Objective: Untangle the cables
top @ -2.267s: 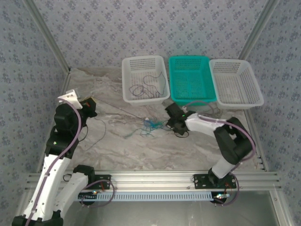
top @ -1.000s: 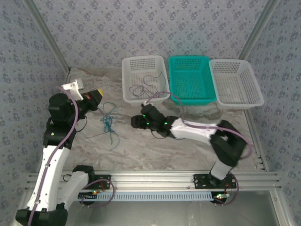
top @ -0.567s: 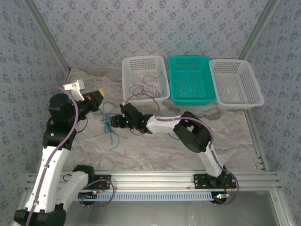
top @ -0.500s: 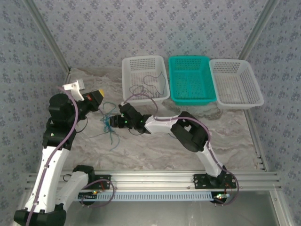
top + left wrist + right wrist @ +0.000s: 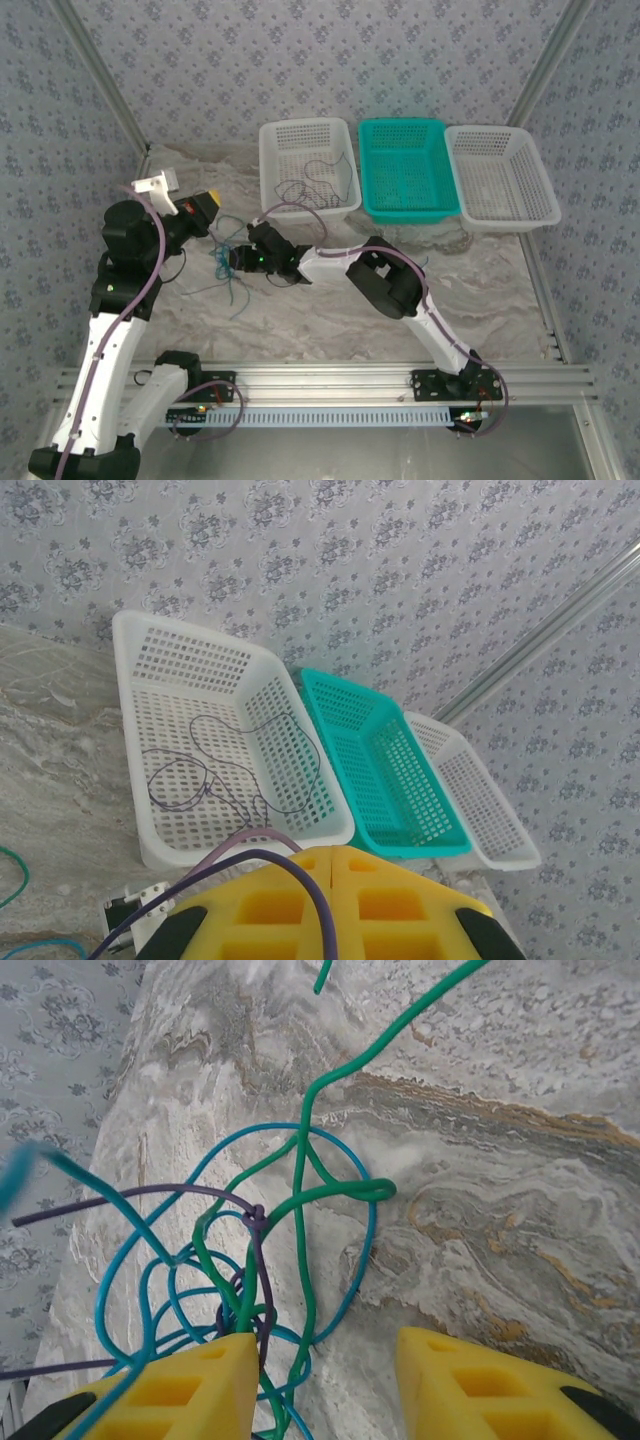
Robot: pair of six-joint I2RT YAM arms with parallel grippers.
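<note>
The cables (image 5: pixel 228 270) lie as a small wad of blue, green and dark purple strands on the marble table, left of centre. In the right wrist view the cables (image 5: pixel 250 1250) loop over each other just ahead of my jaws, several strands running beside the left finger (image 5: pixel 180 1390). My right gripper (image 5: pixel 238 262) (image 5: pixel 320 1385) reaches far left to the wad and stands open around its near edge. My left gripper (image 5: pixel 208 207) (image 5: pixel 333 880) hovers up and left of the wad, its yellow pads pressed together, a dark purple cable pinched between them. Another thin dark cable (image 5: pixel 312 185) (image 5: pixel 215 770) lies in the left white basket.
Three baskets stand along the back: a white basket (image 5: pixel 272 150) (image 5: pixel 130 680), a teal basket (image 5: pixel 400 123) (image 5: pixel 330 695) and a second white basket (image 5: pixel 500 130) (image 5: pixel 500 825). The right arm (image 5: pixel 385 280) stretches across the table's middle. Patterned walls close the sides.
The right arm has swung leftward across the table to the wad, and its jaws have opened partway. The left arm has stayed put over the last second.
</note>
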